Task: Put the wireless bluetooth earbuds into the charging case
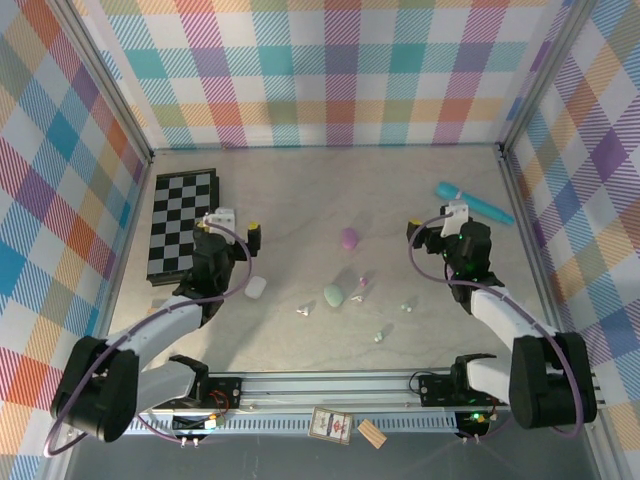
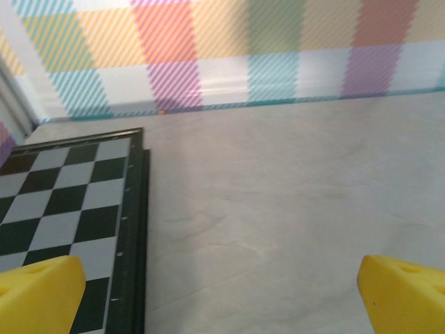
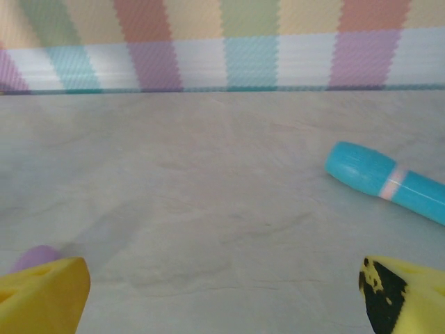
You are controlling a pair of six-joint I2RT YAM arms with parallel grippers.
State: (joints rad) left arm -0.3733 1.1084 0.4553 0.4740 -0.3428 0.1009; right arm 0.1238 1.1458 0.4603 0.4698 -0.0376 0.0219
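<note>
The earbuds (image 1: 303, 311) lie loose and scattered on the table (image 1: 300, 190), near the middle, around a mint case (image 1: 334, 295); a white case (image 1: 256, 288) sits to the left of them, and a purple case (image 1: 349, 238) farther back; the left gripper (image 1: 232, 235) hovers just right of the chessboard (image 1: 183, 225), fingers spread wide, holding nothing; the right gripper (image 1: 440, 240), just as wide and empty, hangs near the teal wand (image 1: 473, 203).

Glossy plastic earbuds (image 1: 303, 311), matt table (image 1: 300, 200)
</note>
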